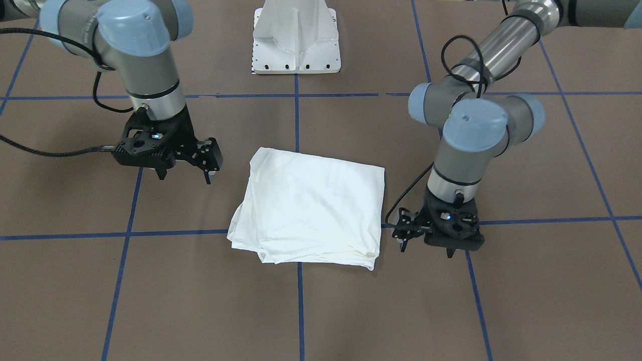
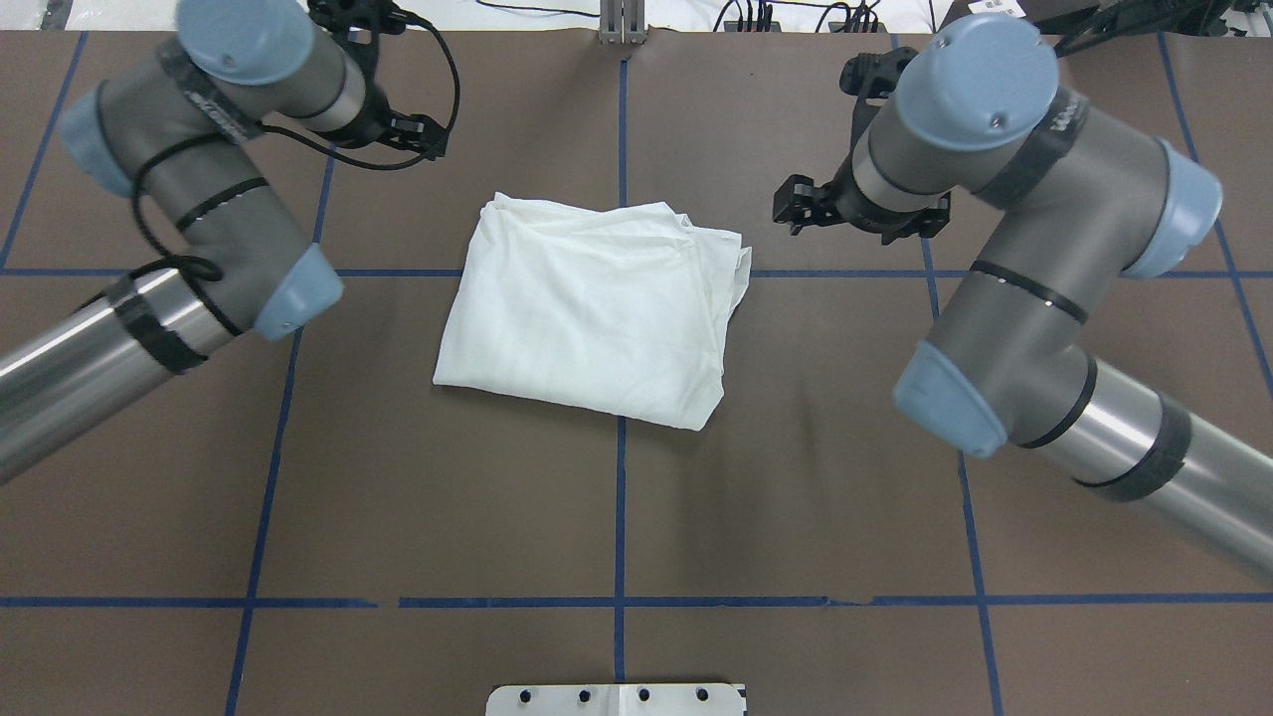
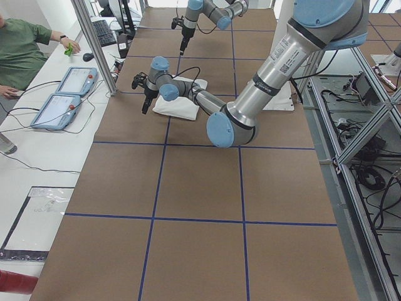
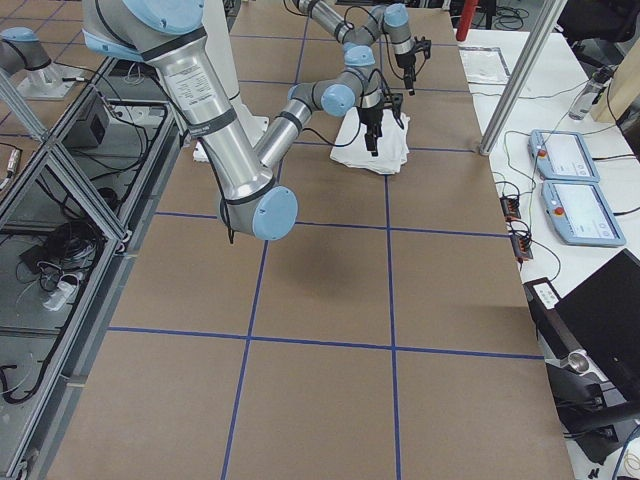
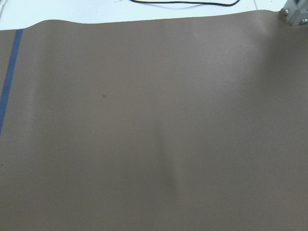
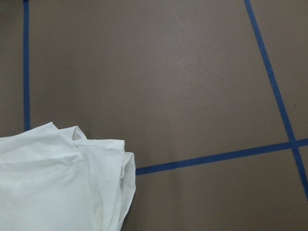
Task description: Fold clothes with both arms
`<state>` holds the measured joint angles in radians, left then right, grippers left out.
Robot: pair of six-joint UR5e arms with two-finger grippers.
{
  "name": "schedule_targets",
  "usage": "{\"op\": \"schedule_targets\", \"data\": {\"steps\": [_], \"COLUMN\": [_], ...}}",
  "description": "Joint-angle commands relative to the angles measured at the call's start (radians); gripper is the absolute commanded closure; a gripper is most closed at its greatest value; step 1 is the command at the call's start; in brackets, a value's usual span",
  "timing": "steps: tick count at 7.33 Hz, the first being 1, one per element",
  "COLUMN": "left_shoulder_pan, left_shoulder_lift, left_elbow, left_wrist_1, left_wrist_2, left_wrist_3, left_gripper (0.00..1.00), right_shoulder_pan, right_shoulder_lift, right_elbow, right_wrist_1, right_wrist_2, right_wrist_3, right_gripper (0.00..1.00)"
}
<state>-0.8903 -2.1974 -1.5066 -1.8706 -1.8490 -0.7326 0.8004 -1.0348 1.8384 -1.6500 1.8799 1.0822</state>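
Looks down on brown table covering (image 6: 159,72) marked with blue tape lines (image 6: 211,158): one across the lower half, one slanting down the right side, one down the left edge. Shows folded white shirt (image 6: 53,187) in the lower-left corner, layered edges stacked, covering the crosswise line's left end

folded white shirt (image 1: 311,205): soft matt cloth
brown table cover (image 1: 451,311): smooth, matt
blue grid tape (image 1: 301,311): slightly glossy
silver left arm tube (image 1: 501,40): shiny metal
light-blue joint cap (image 1: 474,124): smooth plastic
white pedestal base (image 1: 296,45): painted metal, semi-gloss
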Motion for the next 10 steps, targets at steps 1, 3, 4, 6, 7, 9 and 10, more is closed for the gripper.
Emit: {"op": "schedule_targets", "data": {"steps": [1,3,4,6,7,9,10], "left_shoulder_pan": [-0.112,-0.311,-0.428,-0.542,-0.567,-0.654,-0.667], "left_shoulder_lift": [0.198,0.369,0.477,0.641,0.677,0.705,0.729], "left_elbow": [-0.335,-0.402,-0.394,-0.370,-0.350,-0.328,-0.328], "left_wrist_1": [0.189,0.226,0.216,0.212,0.211,0.226,0.223], "left_wrist_2": [-0.118,-0.258,-0.348,-0.406,-0.397,-0.407,-0.409], "left_wrist_3": [0.228,0.547,0.697,0.726,0.728,0.729,0.730], "left_gripper": [0.00,0.00,0.00,0.00,0.00,0.00,0.00], "right_shoulder_pan": [0.186,0.426,0.521,0.630,0.667,0.733,0.743], "right_shoulder_lift": [-0.112,-0.261,-0.321,-0.513,-0.597,-0.681,-0.695], "right_elbow": [0.001,-0.017,-0.024,-0.022,-0.022,-0.013,-0.010], "right_wrist_1": [-0.002,-0.022,-0.072,-0.084,-0.062,-0.039,-0.039], "right_wrist_2": [0.193,0.357,0.376,0.367,0.364,0.398,0.398], "right_wrist_3": [-0.312,-0.713,-0.911,-1.120,-1.133,-1.130,-1.130], "right_gripper": [0.00,0.00,0.00,0.00,0.00,0.00,0.00]}}
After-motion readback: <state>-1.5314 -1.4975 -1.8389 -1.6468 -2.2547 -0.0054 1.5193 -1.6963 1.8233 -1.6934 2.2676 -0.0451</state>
